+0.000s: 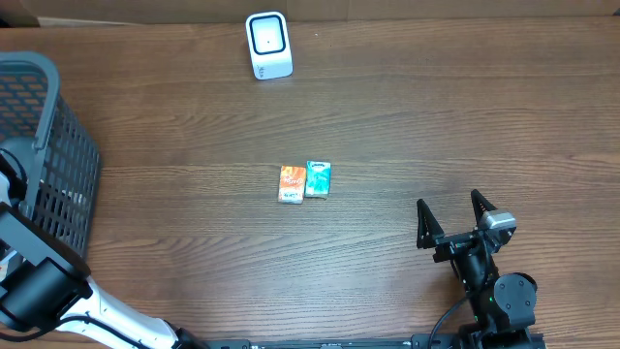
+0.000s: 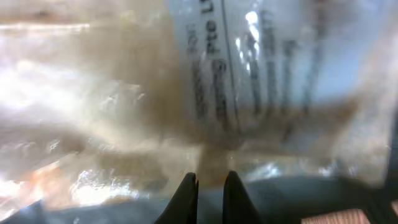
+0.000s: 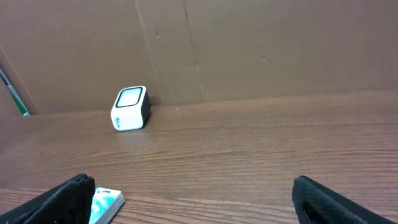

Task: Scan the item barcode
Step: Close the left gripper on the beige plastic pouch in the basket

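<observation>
Wooden table [image 1: 436, 116], cardboard wall behind. At far edge, white barcode scanner [image 1: 268, 45]. Mid-table, 2 small packs touching side by side: orange pack [image 1: 292, 183], teal pack [image 1: 318, 179]. Far left, grey basket [image 1: 58, 184]. Close against left wrist camera, clear plastic packet [image 2: 249, 81], label blurred; left gripper [image 2: 210, 183] empty at its edge. Near right, right gripper [image 1: 448, 201] spread wide, empty.

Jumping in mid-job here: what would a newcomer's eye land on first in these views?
The left wrist view is filled by a crinkly clear packet with printed text, and the left claw is empty at its edge. Overhead, an orange packet and a teal packet lie side by side mid-table, with the white scanner at the far edge. The right claw stands open at the near right.
</observation>
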`<control>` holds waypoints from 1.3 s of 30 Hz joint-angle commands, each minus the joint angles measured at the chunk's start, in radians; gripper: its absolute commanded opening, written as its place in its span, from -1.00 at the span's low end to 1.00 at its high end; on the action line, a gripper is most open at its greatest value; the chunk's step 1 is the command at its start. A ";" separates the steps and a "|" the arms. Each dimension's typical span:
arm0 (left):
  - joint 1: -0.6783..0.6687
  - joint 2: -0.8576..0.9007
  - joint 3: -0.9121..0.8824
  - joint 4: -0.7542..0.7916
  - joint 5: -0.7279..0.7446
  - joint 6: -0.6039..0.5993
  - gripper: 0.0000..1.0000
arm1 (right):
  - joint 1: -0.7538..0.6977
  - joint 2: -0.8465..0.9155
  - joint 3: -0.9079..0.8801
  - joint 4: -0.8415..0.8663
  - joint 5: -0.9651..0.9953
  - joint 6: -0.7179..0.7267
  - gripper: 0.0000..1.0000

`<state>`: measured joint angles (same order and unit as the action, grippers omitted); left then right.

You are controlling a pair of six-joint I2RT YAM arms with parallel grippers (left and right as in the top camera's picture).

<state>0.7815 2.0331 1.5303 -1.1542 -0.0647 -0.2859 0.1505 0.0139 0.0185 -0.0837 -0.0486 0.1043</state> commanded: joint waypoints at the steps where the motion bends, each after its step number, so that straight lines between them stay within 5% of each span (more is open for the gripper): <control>1: 0.003 -0.010 0.137 -0.077 0.013 0.001 -0.91 | -0.005 -0.011 -0.011 0.004 -0.005 0.003 1.00; 4: 0.003 -0.039 0.205 -0.126 -0.005 0.002 -0.78 | -0.005 -0.011 -0.011 0.004 -0.005 0.003 1.00; 8: 0.003 -0.059 0.211 -0.123 -0.103 0.003 0.57 | -0.005 -0.011 -0.011 0.004 -0.005 0.003 0.99; 10: 0.003 -0.055 0.200 -0.095 -0.159 0.025 0.78 | -0.005 -0.011 -0.011 0.004 -0.005 0.003 1.00; 15: 0.005 -0.052 0.166 -0.011 -0.179 0.199 0.78 | -0.005 -0.011 -0.011 0.004 -0.005 0.003 1.00; 39: 0.006 -0.043 -0.069 0.275 -0.178 0.264 0.54 | -0.005 -0.011 -0.011 0.004 -0.005 0.003 1.00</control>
<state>0.7811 2.0018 1.4738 -0.8848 -0.2291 -0.0444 0.1501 0.0139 0.0185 -0.0834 -0.0490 0.1043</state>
